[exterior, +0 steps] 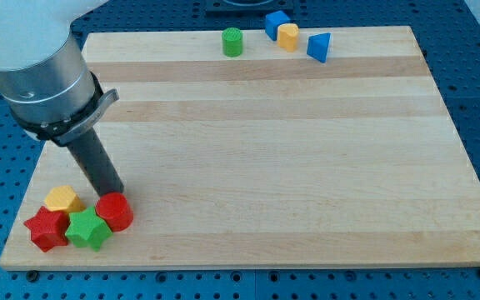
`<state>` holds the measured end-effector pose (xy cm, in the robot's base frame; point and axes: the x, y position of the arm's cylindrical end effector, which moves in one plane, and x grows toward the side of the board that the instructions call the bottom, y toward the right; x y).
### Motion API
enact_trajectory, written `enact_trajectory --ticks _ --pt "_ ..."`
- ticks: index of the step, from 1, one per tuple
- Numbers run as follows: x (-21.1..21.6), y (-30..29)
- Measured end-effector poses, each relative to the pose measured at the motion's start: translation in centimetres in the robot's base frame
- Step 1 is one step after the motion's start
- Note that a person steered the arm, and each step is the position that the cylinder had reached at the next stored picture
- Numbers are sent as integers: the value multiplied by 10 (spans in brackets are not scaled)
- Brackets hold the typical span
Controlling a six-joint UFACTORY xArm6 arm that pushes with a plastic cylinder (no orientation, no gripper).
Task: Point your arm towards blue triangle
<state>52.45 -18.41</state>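
Camera view, the only one: a pale wooden board (257,150) on a blue surface. My arm enters at the view's top left and ends in a dark rod. My tip (115,194) sits near the board's bottom left corner, just above and seemingly touching the red cylinder (115,212). There are no jaws to open or close; it's a bare rod, holding nothing.

Clustered by my tip: the yellow block (62,199) at about 9 o'clock, the green star (87,230) at 7 o'clock, the red star (47,229) further to the view's left.

The blue triangle (319,47) lies near the board's top edge, right of centre, at roughly 2 o'clock from my tip and well apart from it, w/ open board between. Just to its left sit a yellow heart-shaped block and a blue cube (276,23); a green cylinder (232,42) is further left.

No brands, labels or readable writing visible.
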Motion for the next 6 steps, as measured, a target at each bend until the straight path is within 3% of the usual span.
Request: enact_trajectory --ticks 1,4,6 --pt "-50 47" --pt "-153 351" --pt "-277 479"
